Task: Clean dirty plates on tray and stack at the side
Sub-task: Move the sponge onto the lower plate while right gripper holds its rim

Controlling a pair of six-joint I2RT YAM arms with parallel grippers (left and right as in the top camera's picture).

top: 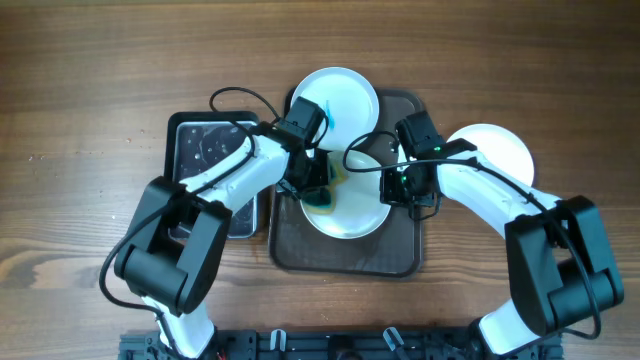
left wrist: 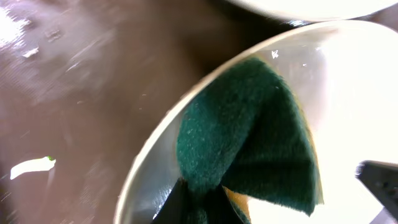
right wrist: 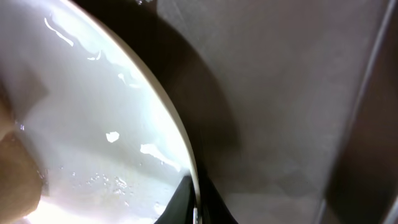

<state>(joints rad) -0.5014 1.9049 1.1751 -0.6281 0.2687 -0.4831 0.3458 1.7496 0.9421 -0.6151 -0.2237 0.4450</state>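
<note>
We've got the left gripper [left wrist: 199, 208] clamped fully shut on a bent green sponge [left wrist: 249, 137], and the sponge is pressed into the left part of the middle plate [top: 350, 220], which sits in the centre of the brown tray [top: 340, 258]. Across from it, the right gripper [right wrist: 194, 208] is pinched shut on that plate's right rim, a finger on either side, pinning it down. This looks to us like the scrub itself. To do it well we want the sponge laid flatter and swept through the plate's centre rather than riding the rim. The pressure should be light and even so the plate doesn't tip against the pinch, and the right side must simply brace, not lift. A second plate [top: 340, 95] overhangs the tray's far edge, just beyond, so our strokes should stop short of it. A third plate [top: 495, 150] rests on the tabletop [top: 80, 120] right of the tray, a likely spot for the stack.
</note>
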